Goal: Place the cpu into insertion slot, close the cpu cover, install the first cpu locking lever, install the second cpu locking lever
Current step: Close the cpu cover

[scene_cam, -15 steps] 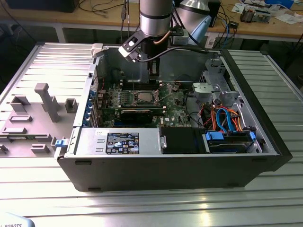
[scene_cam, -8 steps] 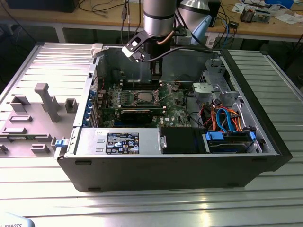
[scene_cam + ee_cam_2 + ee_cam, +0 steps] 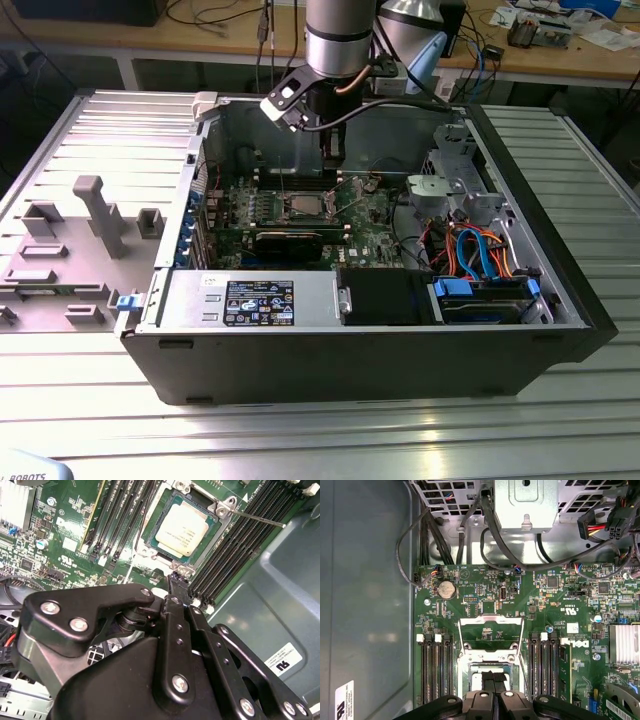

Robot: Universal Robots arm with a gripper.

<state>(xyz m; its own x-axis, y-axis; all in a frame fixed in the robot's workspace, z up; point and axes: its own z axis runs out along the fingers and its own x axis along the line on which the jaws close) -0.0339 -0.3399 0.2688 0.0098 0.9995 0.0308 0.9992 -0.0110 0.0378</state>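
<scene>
Currently the cpu (image 3: 182, 529) lies in the insertion slot (image 3: 159, 515), cpu cover (image 3: 490, 622) raised; tool (image 3: 174, 578) closed together, empty. Judged light, stiff, fragile; grip opposite edges only.

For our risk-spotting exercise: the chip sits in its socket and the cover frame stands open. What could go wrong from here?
1. The cpu lies in the insertion slot with the cpu cover raised; if it sits slightly skewed, closing could press it crooked.
2. The claw hangs close above the insertion slot, so a small slip might scrape the cpu.
3. A thin locking lever juts over the memory slots and might snag.
</scene>
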